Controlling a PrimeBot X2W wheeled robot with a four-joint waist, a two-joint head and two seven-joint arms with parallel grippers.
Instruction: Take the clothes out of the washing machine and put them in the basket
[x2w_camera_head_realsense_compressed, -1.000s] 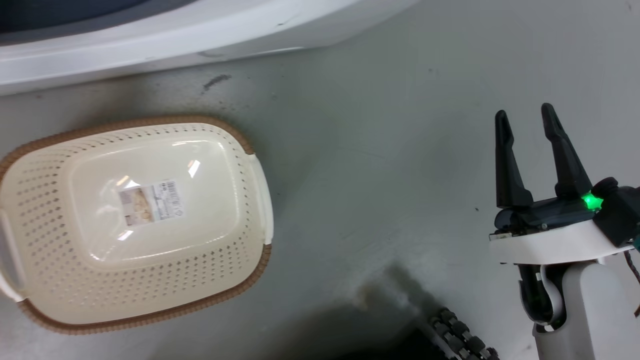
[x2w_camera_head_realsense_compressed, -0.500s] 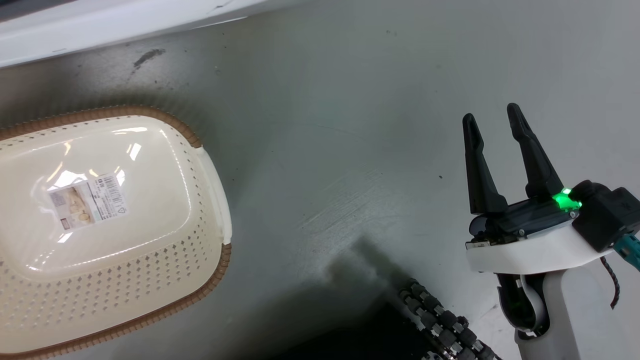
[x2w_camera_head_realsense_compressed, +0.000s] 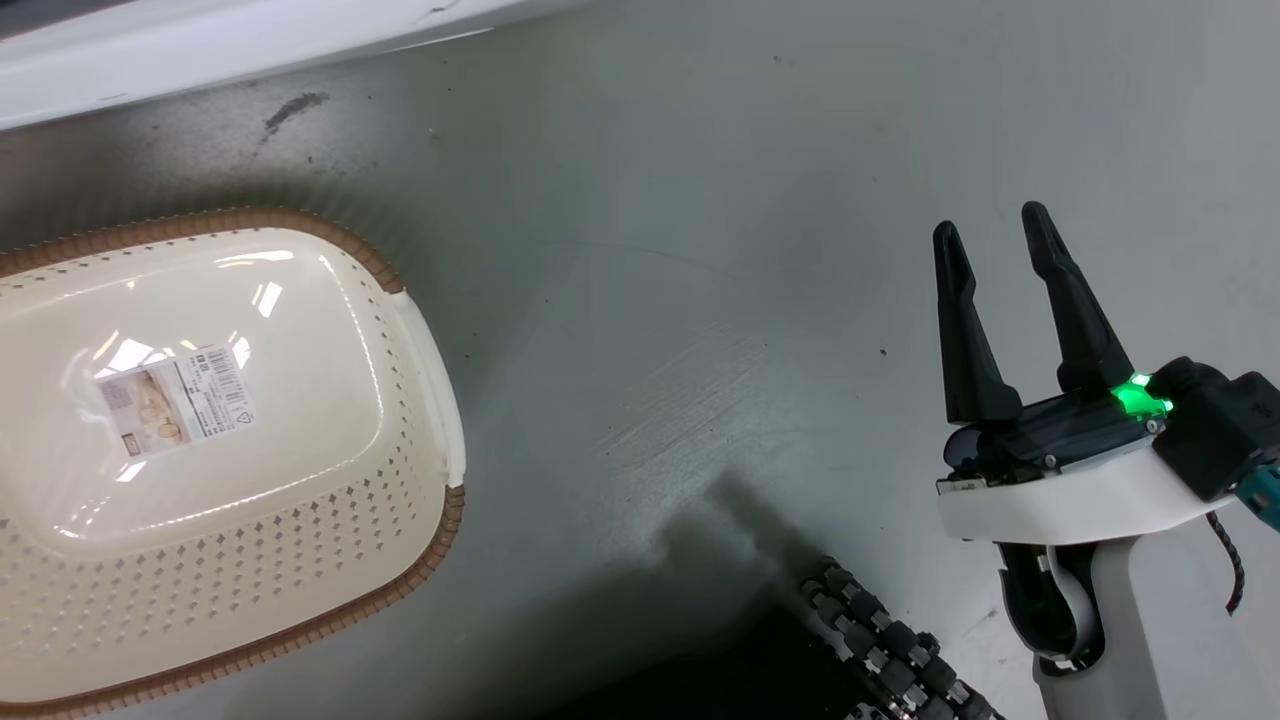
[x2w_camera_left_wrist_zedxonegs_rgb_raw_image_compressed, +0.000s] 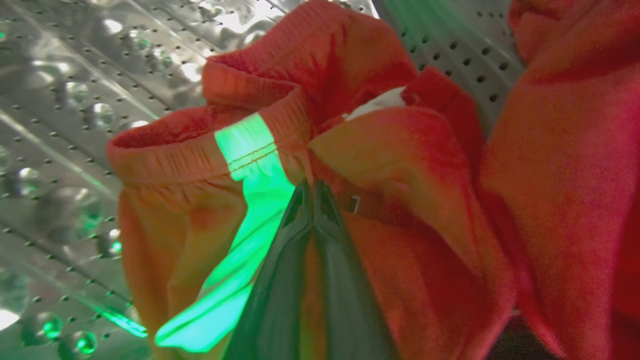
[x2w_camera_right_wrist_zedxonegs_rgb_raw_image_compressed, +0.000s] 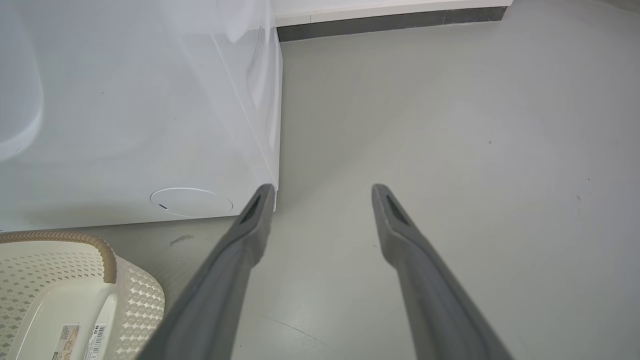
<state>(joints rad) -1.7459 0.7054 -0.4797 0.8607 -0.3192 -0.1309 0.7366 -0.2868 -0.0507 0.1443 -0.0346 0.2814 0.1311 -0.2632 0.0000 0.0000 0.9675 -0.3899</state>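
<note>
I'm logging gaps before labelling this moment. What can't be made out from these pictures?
Left wrist view: how many clothes there are, since the folds overlap and run off the edges around the shut left hand.
Head view: the basket is cut by the left edge, and the washing machine porthole lies beyond the top edge.
Head view: the sticker print is too small.

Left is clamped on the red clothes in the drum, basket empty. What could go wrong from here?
1. The left gripper pinches only a fold of the clothes at its fingertips, so the fabric may slip out on the pull.
2. More red fabric hangs at the right of the left wrist view, by the drum wall. It may stay behind, or drag out and land short of the basket.
</note>
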